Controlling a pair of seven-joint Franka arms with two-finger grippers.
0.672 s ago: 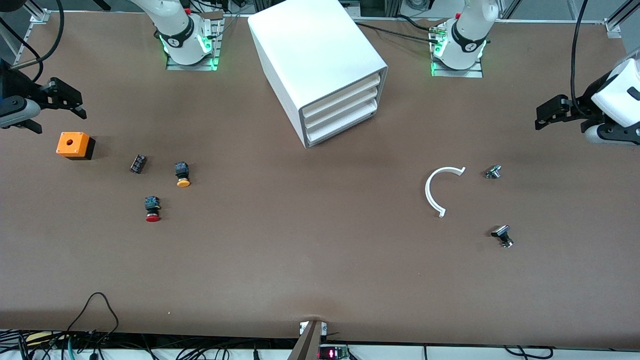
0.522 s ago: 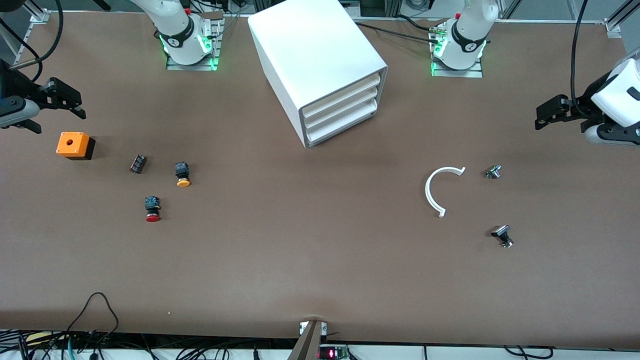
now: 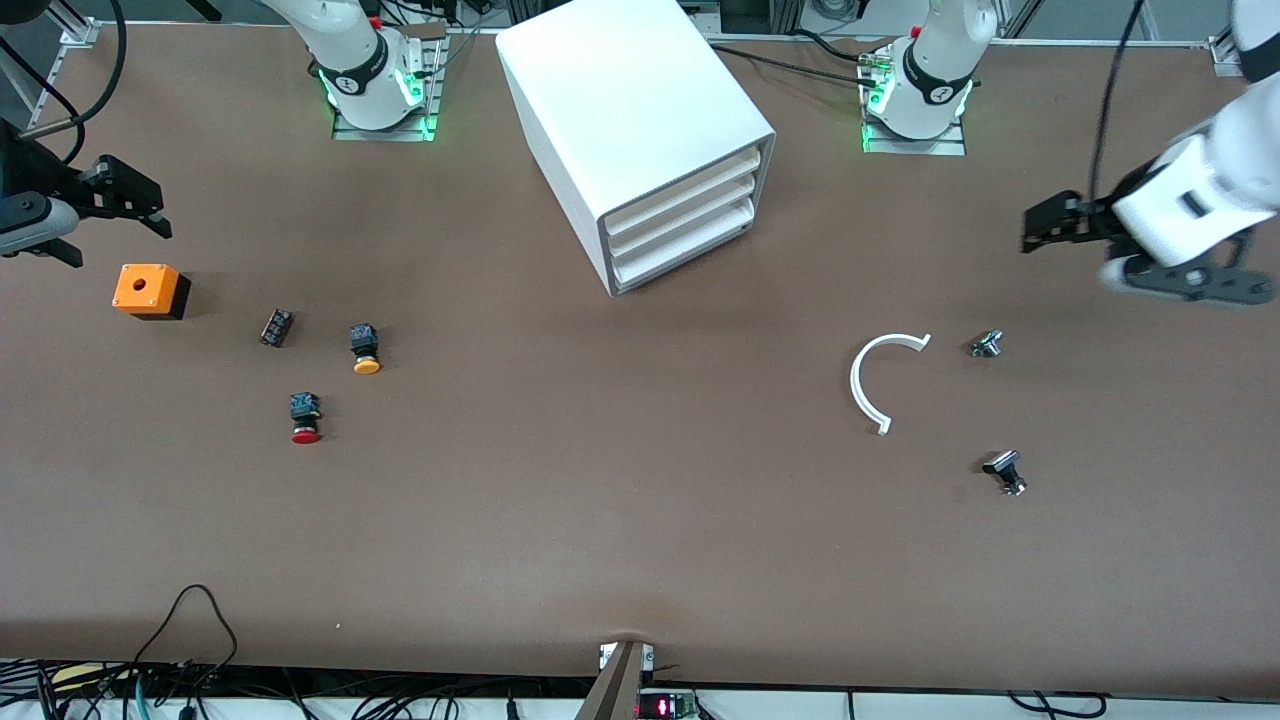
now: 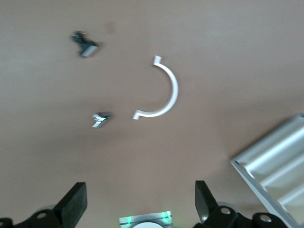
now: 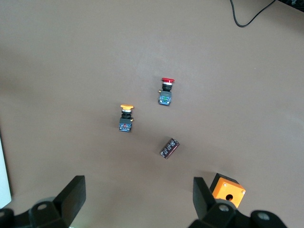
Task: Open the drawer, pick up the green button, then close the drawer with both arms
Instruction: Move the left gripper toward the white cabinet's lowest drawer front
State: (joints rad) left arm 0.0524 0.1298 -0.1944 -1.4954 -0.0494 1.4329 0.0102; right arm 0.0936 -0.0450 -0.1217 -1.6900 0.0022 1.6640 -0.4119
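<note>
The white cabinet (image 3: 640,130) stands between the arm bases, and all its drawers are shut. The drawer (image 3: 685,248) is the lowest one, flush with the others. The green-capped button is out of view. My left gripper (image 3: 1045,222) is open and empty, over the table at the left arm's end, well apart from the cabinet. In the left wrist view my gripper (image 4: 141,206) shows a corner of the cabinet (image 4: 280,161). My right gripper (image 3: 130,205) is open and empty, up over the right arm's end beside an orange box (image 3: 150,290); the right wrist view (image 5: 137,199) shows the same.
An orange-capped button (image 3: 365,350), a red-capped button (image 3: 305,418) and a small black block (image 3: 276,327) lie toward the right arm's end. A white curved strip (image 3: 870,380) and two small metal parts (image 3: 986,344) (image 3: 1005,472) lie toward the left arm's end.
My left arm has swung in from the table's end toward the cabinet, its gripper still open. My right arm has barely moved.
</note>
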